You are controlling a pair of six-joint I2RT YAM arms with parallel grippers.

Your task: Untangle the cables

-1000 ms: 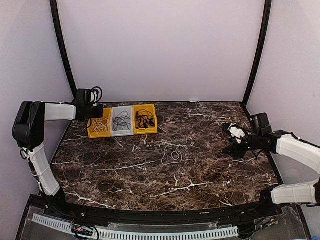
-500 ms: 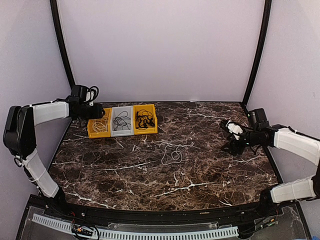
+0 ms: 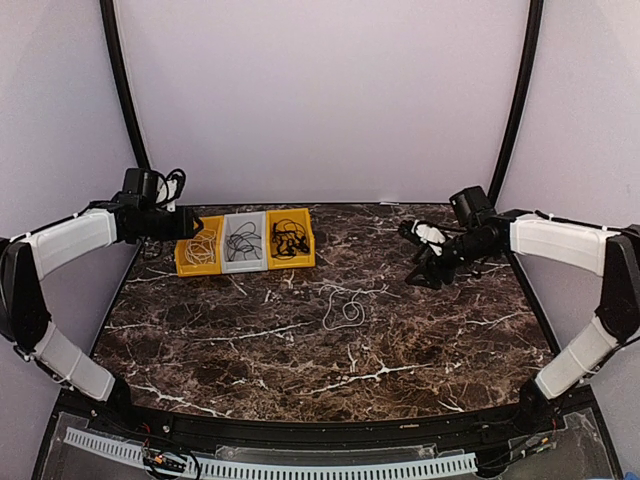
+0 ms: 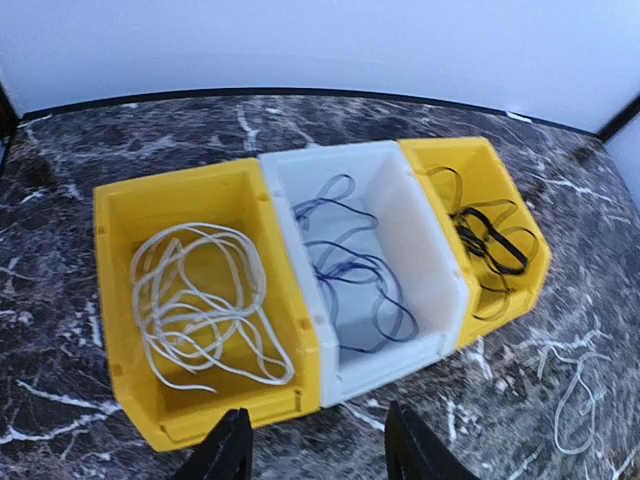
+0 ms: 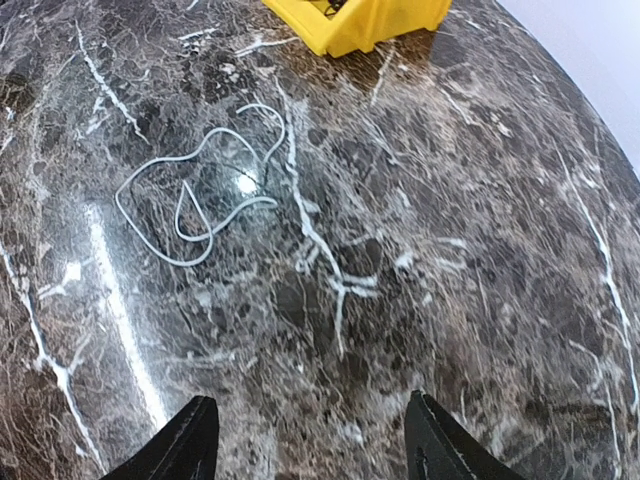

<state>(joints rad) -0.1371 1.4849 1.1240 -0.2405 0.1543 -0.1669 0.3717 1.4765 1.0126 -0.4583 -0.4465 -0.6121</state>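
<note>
I'm looking at a dark, white-veined marble table (image 3: 420,340) inside pale lilac walls. The veins make the thin, pale loose cable (image 5: 195,205) near the table's middle hard to trace. Three bins (image 4: 425,235) at the far left corner hold the rest: white coils (image 4: 200,300), a dark grey cord (image 4: 355,275) and black loops (image 4: 490,240). The left gripper (image 4: 318,455) and the right gripper (image 5: 315,445) both gape, empty.

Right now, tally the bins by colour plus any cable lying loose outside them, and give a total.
Yellow bins: 2, left and right
White bin: 1
Loose cable: 1
Total: 4
</note>
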